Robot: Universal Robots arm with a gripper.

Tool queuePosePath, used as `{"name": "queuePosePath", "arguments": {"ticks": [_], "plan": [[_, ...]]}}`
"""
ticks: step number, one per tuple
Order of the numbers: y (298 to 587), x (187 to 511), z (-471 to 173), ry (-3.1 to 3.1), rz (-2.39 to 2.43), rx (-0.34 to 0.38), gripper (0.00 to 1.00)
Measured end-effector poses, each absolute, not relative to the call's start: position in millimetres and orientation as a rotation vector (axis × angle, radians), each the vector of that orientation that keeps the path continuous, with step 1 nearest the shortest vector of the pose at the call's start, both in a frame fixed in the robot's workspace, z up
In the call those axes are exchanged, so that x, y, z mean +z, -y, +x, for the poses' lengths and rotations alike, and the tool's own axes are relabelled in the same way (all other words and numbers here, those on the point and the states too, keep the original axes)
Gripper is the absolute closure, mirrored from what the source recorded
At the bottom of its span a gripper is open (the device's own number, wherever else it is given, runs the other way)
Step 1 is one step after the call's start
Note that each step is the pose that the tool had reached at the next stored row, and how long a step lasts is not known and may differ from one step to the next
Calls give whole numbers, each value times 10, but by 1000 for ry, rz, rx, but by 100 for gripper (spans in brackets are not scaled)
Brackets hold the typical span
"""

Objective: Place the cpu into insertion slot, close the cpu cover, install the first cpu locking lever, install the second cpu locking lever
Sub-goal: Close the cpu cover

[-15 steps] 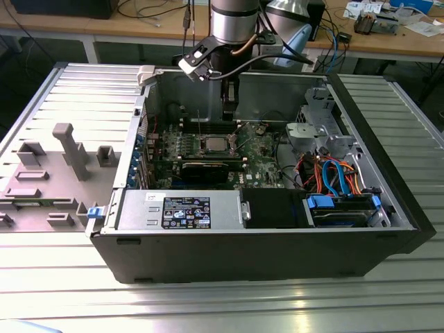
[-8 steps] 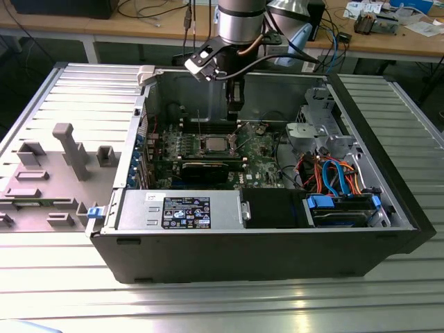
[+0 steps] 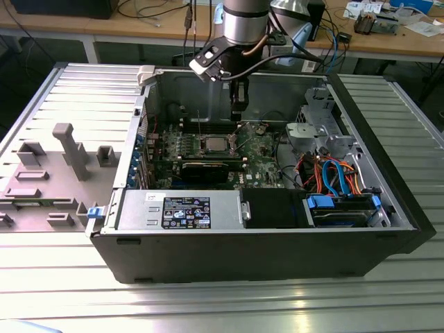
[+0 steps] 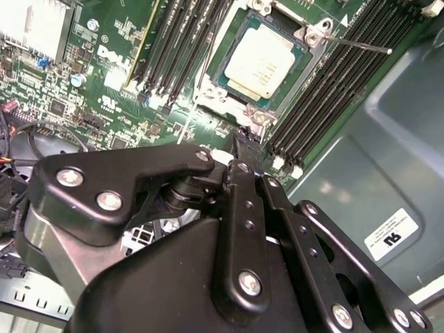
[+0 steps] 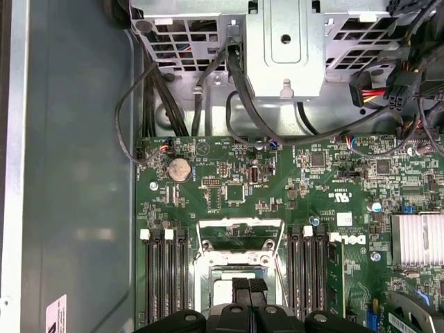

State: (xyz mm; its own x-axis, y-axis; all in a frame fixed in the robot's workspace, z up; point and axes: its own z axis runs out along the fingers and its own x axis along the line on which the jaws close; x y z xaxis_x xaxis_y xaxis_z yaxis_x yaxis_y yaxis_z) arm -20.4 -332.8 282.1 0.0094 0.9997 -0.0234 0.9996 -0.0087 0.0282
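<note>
The cpu, a flat square chip with a silver top, lies in the insertion slot on the green motherboard, also seen in the exterior view as the cpu. In the first wrist view the cpu cover, a thin silver frame, stands tilted up at one side of the slot. A thin wire locking lever sticks out beside the slot. My gripper hangs just above the slot, a little to the exterior view's right of it. Its black fingers are shut with nothing between them, in both wrist views over the slot's edge.
Long black memory slots flank the socket on both sides. A finned heatsink, drive cage, cables and power supply fill the open computer case. Grey fixtures stand on the table at the exterior view's left.
</note>
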Motion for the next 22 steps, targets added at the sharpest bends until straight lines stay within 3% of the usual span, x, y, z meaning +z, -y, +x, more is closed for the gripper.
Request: {"name": "queuePosePath", "arguments": {"ticks": [22], "plan": [[3328, 2809, -39, -2186, 2205, 5, 89]]}}
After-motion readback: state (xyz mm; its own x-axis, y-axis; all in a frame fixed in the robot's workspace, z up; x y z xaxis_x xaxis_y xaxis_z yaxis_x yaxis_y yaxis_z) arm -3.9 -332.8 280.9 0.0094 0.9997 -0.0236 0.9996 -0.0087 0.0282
